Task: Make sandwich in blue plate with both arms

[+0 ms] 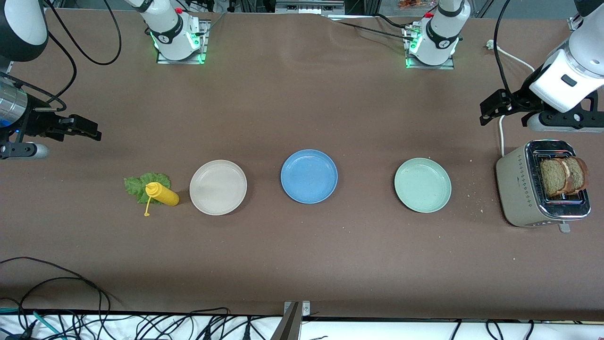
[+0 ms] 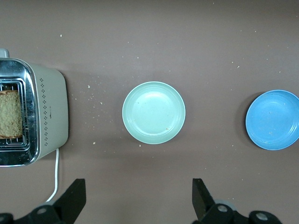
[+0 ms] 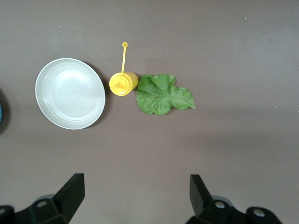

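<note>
Inspection of my station, with the blue plate (image 1: 309, 175) as reference. It sits bare in the middle of the row of three plates on the brown table (image 1: 302, 264). Nothing of the sandwich has reached it yet.

My left gripper (image 2: 138, 200) hangs in the air above the table near the toaster (image 1: 524, 189), jaws spread wide and holding nothing. My right gripper (image 3: 135, 198) hangs above the table at the right arm's end, jaws also wide and empty.

Parts located:
- The two bread slices (image 1: 564, 175) stand in the toaster slots, well apart from the blue plate toward the left arm's end, past the green plate (image 1: 423, 184).
- The lettuce leaf (image 3: 163, 94) lies flat on the table, well apart from the blue plate toward the right arm's end, past the white plate (image 1: 218, 187).
- A yellow sauce bottle (image 1: 162, 193) stands between leaf and white plate; it touches or overlaps the leaf's edge.

Risks, as I judge them:
- The bottle crowds the leaf; my right jaws could knock it over on approach.
- The leaf lies thin and flat, so a pinch may slip or tear it.
- The slices stand close together; my left jaws might catch both, or drag the toaster.
- Three alike plates invite a wrong drop.
</note>
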